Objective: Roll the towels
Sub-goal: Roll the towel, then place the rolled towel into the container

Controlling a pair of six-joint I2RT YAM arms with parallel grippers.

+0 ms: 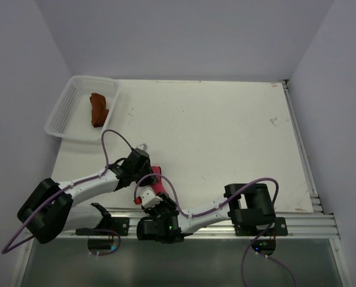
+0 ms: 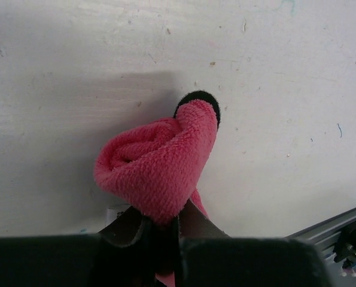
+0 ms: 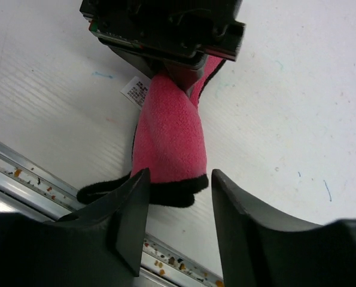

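Top external: basket (image 1: 61, 116) holds the rust towel (image 1: 98, 109) (pink towel (image 2: 160, 161) in left claw (image 2: 163, 224)).

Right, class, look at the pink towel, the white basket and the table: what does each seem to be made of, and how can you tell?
The pink towel looks like soft fleecy fabric, perhaps microfibre: matt nubby pile, dark stitched edging. The basket seems white plastic: thin, rigid mesh walls. The table is a hard, smooth white board, scuffed and speckled; its material is unclear.
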